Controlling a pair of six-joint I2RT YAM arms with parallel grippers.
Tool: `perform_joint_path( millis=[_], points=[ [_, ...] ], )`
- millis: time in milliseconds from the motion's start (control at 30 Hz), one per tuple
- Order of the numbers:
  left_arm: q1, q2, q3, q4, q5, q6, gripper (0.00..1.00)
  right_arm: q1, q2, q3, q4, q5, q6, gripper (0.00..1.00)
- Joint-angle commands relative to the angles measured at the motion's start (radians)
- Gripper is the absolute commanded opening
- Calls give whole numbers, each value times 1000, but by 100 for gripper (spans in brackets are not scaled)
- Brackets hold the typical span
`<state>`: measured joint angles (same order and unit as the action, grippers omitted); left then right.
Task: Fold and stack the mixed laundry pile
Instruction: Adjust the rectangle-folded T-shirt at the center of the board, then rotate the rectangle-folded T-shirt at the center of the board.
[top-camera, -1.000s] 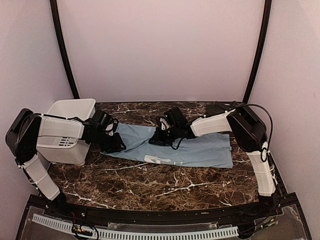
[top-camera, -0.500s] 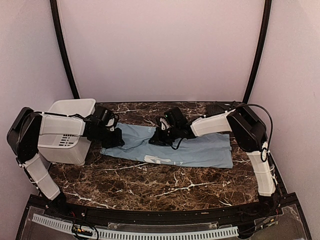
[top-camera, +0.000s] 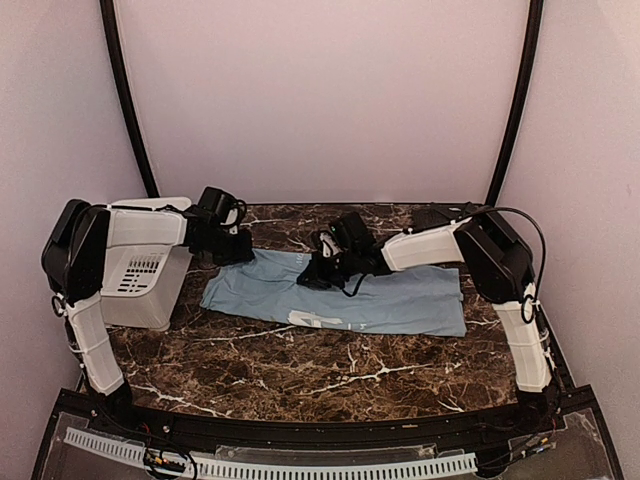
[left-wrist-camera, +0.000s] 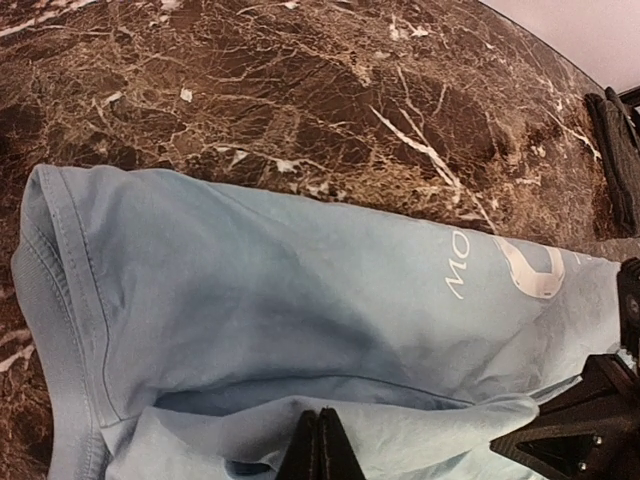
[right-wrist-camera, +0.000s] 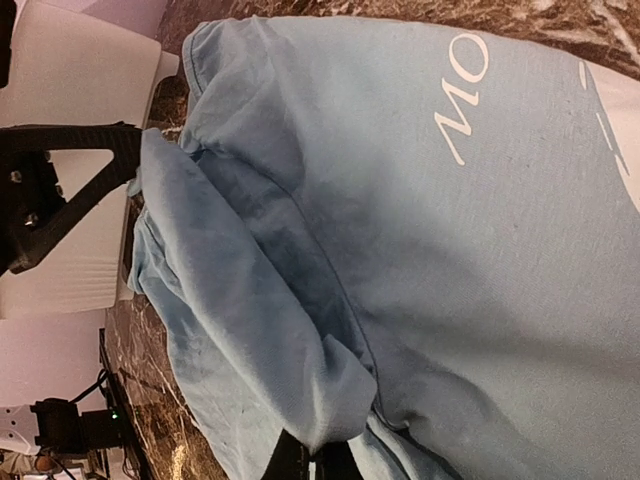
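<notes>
Left pincer and right pincer each clamp an edge of the light blue cotton T-shirt spread beneath them on the marble desk, held, I judge, for folding over.

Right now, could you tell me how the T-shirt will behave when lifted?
Probably floppy: the T-shirt bunches and folds where the left gripper pinches it. Likely light, since thin fabric tents up at the right gripper. Probably sags between them.
</notes>
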<state>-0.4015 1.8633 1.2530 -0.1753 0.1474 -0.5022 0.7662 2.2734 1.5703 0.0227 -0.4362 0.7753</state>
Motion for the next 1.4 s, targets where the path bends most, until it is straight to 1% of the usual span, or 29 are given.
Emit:
perform_joint_path(
  millis=[0,133,167,200,267,300,333,367,400,433,467,533,567,600,700,733,800,867,1000,1100,1233,1367],
  points=[
    [15,48,42,-5,-28,40,0,-21,13,36,37,-7,-7,0],
    [18,97,82,9,-51,52,0,-33,30,63,25,-2,-8,0],
    [18,104,91,22,-47,54,0,-36,36,74,11,3,-10,2],
    [19,118,96,28,-44,56,0,-39,41,85,-3,9,-12,5],
    [19,137,113,35,-32,60,1,-45,41,91,-16,12,-12,15],
    [21,143,126,34,-23,63,7,-49,36,88,-19,18,-12,22],
    [22,146,131,31,-22,64,10,-55,27,79,-20,22,-13,26],
    [23,144,139,22,-23,63,16,-60,14,64,-19,23,-16,30],
    [27,134,143,18,-30,58,20,-66,-4,46,-31,24,-18,35],
    [29,125,143,14,-34,57,26,-73,-23,25,-49,27,-24,42],
    [32,106,142,11,-46,59,29,-81,-46,-2,-53,28,-33,48],
    [33,67,143,-12,-89,72,40,-99,-101,-63,-55,23,-58,59],
    [33,54,142,-28,-97,78,43,-108,-146,-94,-61,28,-74,64],
    [33,26,136,-37,-102,86,48,-119,-182,-123,-72,35,-99,68],
    [25,-36,115,-94,-70,96,56,-151,-292,-207,-127,76,-181,77],
    [12,-49,91,-108,-62,106,66,-160,-325,-233,-153,80,-210,79],
    [-10,-82,49,-121,-51,112,73,-179,-377,-277,-212,84,-265,80],
    [-36,-108,11,-139,-55,106,75,-188,-426,-326,-267,78,-316,80],
    [-87,-127,-48,-165,-55,92,76,-196,-532,-447,-334,103,-349,80],
    [-125,-116,-94,-164,-59,84,76,-208,-592,-548,-322,108,-328,79],
    [-130,-63,-108,-159,-76,50,75,-239,-571,-618,-279,98,-303,78],
    [-125,37,-38,-200,-114,44,74,-261,-500,-650,-262,79,-303,77]
  ],
)
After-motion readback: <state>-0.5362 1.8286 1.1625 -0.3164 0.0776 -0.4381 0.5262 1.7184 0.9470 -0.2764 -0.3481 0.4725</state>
